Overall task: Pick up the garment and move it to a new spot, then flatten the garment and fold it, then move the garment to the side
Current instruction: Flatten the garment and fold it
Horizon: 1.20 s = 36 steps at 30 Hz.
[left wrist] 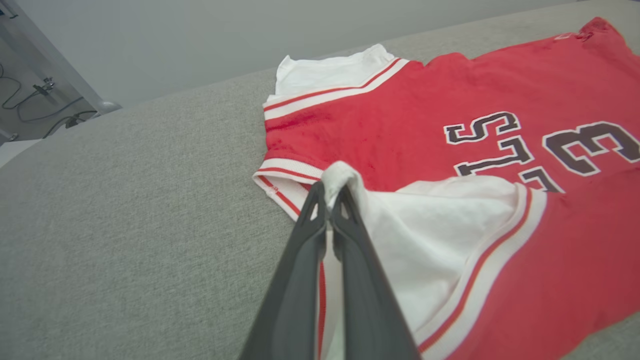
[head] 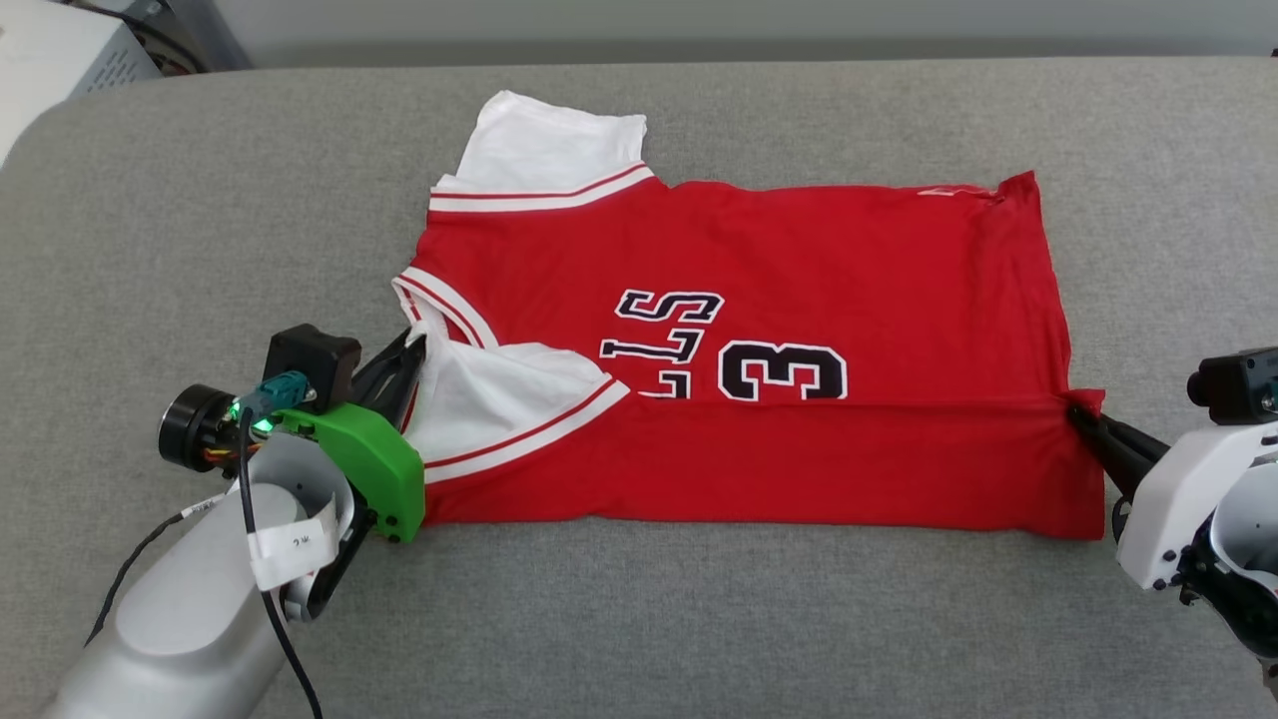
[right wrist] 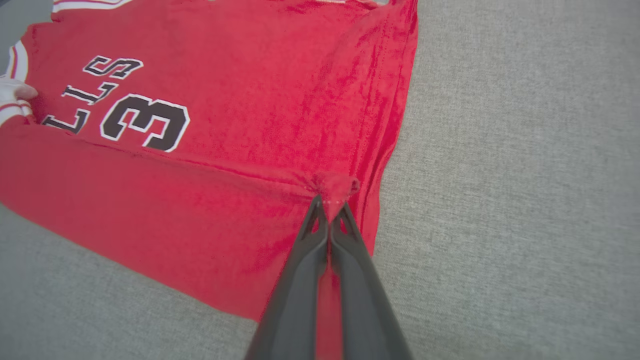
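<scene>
1. Garment (head: 799,270): red jersey-style T-shirt with white short sleeves and white-and-red striped trim. It lies spread sideways across the middle of the grey surface (head: 200,220), collar end to the left and hem to the right.
2. Fold: the near long edge is turned up over the body toward the far side. The folded band runs left to right along the near side.
3. Lettering (head: 734,350): black, white-outlined letters and a figure "3", lying sideways in the head view. The lower part is covered by the folded band and the near sleeve.
4. Far sleeve (head: 549,140): white and flat, at the far left corner of the shirt, pointing away.
5. Near sleeve (head: 499,399): white, lying on top of the red body, its striped cuff slanting toward the lettering.
6. Left hand (head: 411,352): at the left end of the shirt. Its dark fingers are clenched on a pinch of white cloth at the near sleeve, just beside the striped collar (head: 439,305). The cloth puckers over the fingertips in the left wrist view. A green cover (head: 374,469) sits on this wrist.
7. Right hand (head: 1083,414): at the right end, by the hem. Its fingers are clenched on a small bunch of red cloth where the fold's edge meets the hem, and creases run from the grip.
8. Surface covering: grey woven cloth, with a rounded far left corner.
9. White cabinet (head: 60,50): beyond the far left corner of the surface.
</scene>
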Tool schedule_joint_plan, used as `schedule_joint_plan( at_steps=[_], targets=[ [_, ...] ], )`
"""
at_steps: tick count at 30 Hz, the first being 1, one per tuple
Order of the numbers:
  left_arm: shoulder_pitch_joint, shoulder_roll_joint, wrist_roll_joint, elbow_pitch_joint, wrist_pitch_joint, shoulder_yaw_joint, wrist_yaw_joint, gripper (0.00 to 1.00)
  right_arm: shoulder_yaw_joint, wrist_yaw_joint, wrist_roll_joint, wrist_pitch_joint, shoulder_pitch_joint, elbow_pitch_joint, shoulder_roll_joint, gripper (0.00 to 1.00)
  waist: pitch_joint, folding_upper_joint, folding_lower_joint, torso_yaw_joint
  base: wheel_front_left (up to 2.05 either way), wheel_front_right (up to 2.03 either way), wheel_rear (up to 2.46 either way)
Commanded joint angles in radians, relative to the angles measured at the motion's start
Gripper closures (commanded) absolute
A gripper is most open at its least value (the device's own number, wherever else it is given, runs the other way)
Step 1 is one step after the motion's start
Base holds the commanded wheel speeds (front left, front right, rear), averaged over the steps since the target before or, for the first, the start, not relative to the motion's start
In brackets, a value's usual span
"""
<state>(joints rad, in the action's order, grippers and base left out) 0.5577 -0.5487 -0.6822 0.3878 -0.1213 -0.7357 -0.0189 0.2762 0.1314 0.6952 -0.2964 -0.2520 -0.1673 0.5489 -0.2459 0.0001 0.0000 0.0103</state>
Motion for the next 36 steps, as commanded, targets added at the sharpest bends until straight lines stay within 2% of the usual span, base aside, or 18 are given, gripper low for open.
schedule_joint_plan(
  at_steps=[1, 8, 14, 15, 16, 17, 18, 19, 24, 28, 32, 36],
  targets=[
    [0.031, 0.014, 0.004, 0.039, -0.016, 0.003, 0.010, 1.00, 0.004, -0.001, -0.012, 0.002, -0.030, -0.016, -0.005, 1.00, -0.061, -0.0001, 0.0000, 0.007, 0.00, 0.00, 0.00],
    [0.077, 0.077, 0.001, 0.229, -0.058, -0.015, 0.062, 1.00, 0.046, -0.001, -0.017, 0.015, -0.082, -0.094, -0.017, 1.00, -0.098, -0.0001, 0.0000, 0.001, 0.00, 0.00, 0.00],
    [0.076, 0.124, -0.005, 0.353, -0.092, -0.037, 0.102, 1.00, 0.086, -0.001, 0.004, 0.035, -0.084, -0.139, -0.022, 1.00, -0.077, -0.0001, 0.0000, -0.005, 0.00, 0.00, 0.00],
    [0.077, 0.128, -0.005, 0.371, -0.098, -0.040, 0.107, 0.93, 0.091, -0.001, 0.009, 0.040, -0.081, -0.146, -0.021, 1.00, -0.069, -0.0001, 0.0000, -0.007, 0.00, 0.00, 0.00],
    [0.076, 0.132, -0.007, 0.385, -0.101, -0.041, 0.112, 0.05, 0.091, -0.001, 0.014, 0.047, -0.077, -0.152, -0.023, 1.00, -0.060, -0.0001, 0.0000, -0.009, 0.00, 0.00, 0.00],
    [0.079, 0.134, -0.011, 0.395, -0.109, -0.037, 0.116, 0.00, 0.091, -0.001, 0.019, 0.059, -0.072, -0.155, -0.025, 0.78, -0.049, -0.0001, 0.0000, -0.012, 0.00, 0.00, 0.00],
    [0.082, 0.134, -0.013, 0.401, -0.115, -0.033, 0.119, 0.00, 0.092, -0.001, 0.023, 0.064, -0.068, -0.156, -0.026, 0.53, -0.039, -0.0001, 0.0000, -0.014, 0.00, 0.00, 0.00],
    [0.084, 0.134, -0.015, 0.405, -0.120, -0.030, 0.122, 0.00, 0.091, -0.001, 0.026, 0.074, -0.061, -0.153, -0.026, 0.00, -0.025, -0.0001, 0.0000, -0.017, 0.00, 0.00, 0.00],
    [0.123, 0.092, -0.014, 0.378, -0.126, -0.020, 0.134, 0.00, 0.071, -0.001, 0.028, 0.117, -0.024, -0.116, -0.020, 0.00, 0.035, -0.0001, 0.0000, -0.033, 0.00, 0.00, 0.00],
    [0.169, 0.042, -0.019, 0.318, -0.079, -0.031, 0.142, 0.00, 0.055, -0.001, 0.025, 0.121, 0.002, -0.085, -0.018, 0.00, 0.070, -0.0001, 0.0000, -0.039, 0.00, 0.00, 0.00],
    [0.211, -0.007, -0.041, 0.245, 0.026, -0.050, 0.147, 0.00, 0.047, -0.001, 0.018, 0.101, 0.018, -0.063, -0.018, 0.00, 0.094, -0.0001, 0.0000, -0.040, 0.00, 0.00, 0.00],
    [0.233, -0.021, -0.136, 0.182, 0.221, -0.079, 0.149, 0.00, 0.039, -0.001, 0.010, 0.078, 0.034, -0.050, -0.017, 0.00, 0.105, -0.0001, 0.0000, -0.043, 0.00, 0.00, 0.00]
  ],
)
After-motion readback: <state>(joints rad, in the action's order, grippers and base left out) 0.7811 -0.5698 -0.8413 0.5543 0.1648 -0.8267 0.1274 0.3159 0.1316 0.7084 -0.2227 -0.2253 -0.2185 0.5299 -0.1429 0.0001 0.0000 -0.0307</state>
